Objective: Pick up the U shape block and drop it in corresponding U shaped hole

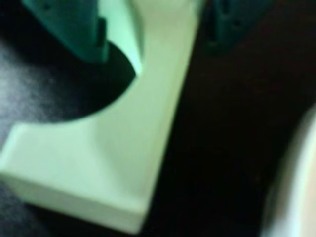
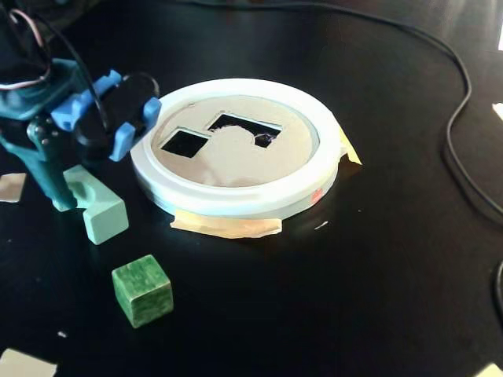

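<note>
The pale green U shape block point(image 1: 113, 163) lies on the black table and fills the wrist view. My gripper point(image 1: 158, 49) straddles one arm of the U: the left teal finger point(image 1: 84, 34) is inside the hollow and the right finger point(image 1: 229, 24) is outside, not yet closed on that arm. In the fixed view the block point(image 2: 100, 210) sits at the left, under the gripper point(image 2: 69, 188), just left of the round white sorter lid point(image 2: 236, 203). The lid has a square hole point(image 2: 183, 143) and a U shaped hole point(image 2: 244, 128).
A dark green cube point(image 2: 142, 290) stands on the table in front of the block. The lid is taped down with tan tape point(image 2: 228, 228). A black cable point(image 2: 460, 149) runs along the right side. The lid's white rim point(image 1: 296, 187) shows at the wrist view's lower right.
</note>
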### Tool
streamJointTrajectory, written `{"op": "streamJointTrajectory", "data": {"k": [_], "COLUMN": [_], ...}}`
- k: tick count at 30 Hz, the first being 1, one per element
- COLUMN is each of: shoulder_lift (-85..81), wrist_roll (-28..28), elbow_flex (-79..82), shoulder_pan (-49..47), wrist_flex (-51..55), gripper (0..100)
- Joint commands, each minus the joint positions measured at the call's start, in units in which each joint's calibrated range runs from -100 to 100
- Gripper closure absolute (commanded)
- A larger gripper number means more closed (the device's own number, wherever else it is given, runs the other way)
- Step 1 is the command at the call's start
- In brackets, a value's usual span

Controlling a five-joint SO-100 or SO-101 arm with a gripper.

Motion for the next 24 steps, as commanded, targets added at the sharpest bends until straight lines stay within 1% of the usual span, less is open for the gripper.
{"op": "streamJointTrajectory", "data": {"k": [1, 4, 5, 9, 11, 14, 20, 24], "shoulder_lift": [0.22, -0.32, -0.41, -0.5, -0.5, -0.59, -0.68, -0.77], "wrist_roll": [-0.2, -0.2, -0.2, -0.2, -0.2, -0.1, 1.81, 5.03], "elbow_flex": [-5.16, -5.16, -5.16, -5.25, -5.25, -5.25, -6.98, -13.08], "shoulder_pan": [1.01, 1.01, 1.01, 1.01, 1.01, 1.01, 1.01, 1.01], "wrist_flex": [-1.97, -1.97, -1.97, -1.97, -1.97, -1.97, -1.87, -0.46], "gripper": [68, 69, 70, 94, 100, 99, 99, 99]}}
